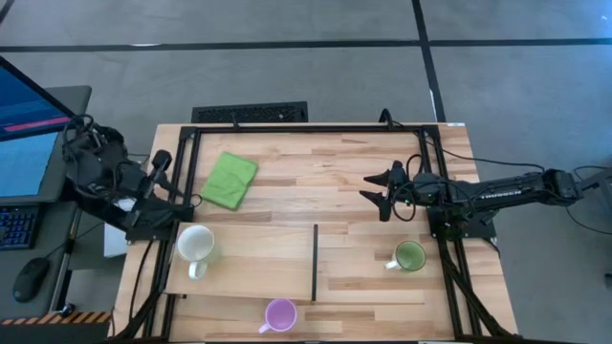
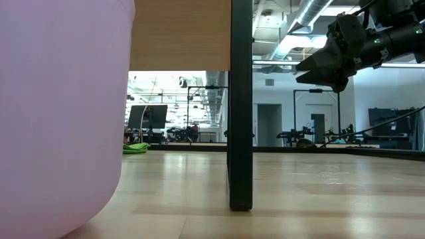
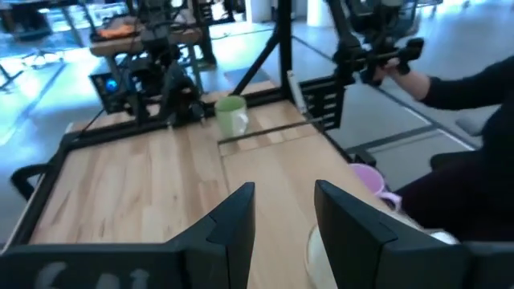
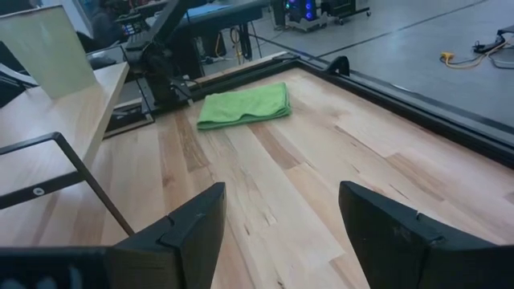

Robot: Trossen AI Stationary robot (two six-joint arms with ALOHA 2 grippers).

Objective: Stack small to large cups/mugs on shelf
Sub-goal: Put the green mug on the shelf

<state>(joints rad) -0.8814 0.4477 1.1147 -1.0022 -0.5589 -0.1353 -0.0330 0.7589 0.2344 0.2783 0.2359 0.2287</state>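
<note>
We see the right gripper (image 1: 375, 191) hanging above the bare middle of the worktop (image 1: 363, 162), its jaws spread wide and holding nothing; its own wrist view shows the two dark fingers (image 4: 193, 225) well apart over bare wood. In the low view the same gripper (image 2: 312, 70) floats clear of the surface.

The left gripper (image 1: 191, 199) sits at the left edge of the worktop, between the green folded cloth (image 1: 229, 180) and the white mug (image 1: 196, 245). Its jaws are parted too, with a clear gap between the fingers (image 3: 233, 221), and they grip nothing.

The white mug stands on the left end of the shelf (image 1: 258, 258), a pale board raised above the worktop with a thin dark strip (image 1: 315, 262) along its right short edge. The green mug (image 1: 409, 256) stands on the worktop to the right of the shelf, near the right arm's base, handle pointing left. The light purple mug (image 1: 279, 315) stands off the shelf at the worktop's front edge, and fills the left of the low view (image 2: 60, 113).

In the left wrist view we also find the green mug (image 3: 231, 115) far across the wood, the purple mug (image 3: 369, 181) nearer, and a person's dark sleeve (image 3: 466, 84) beyond the worktop's edge.
</note>
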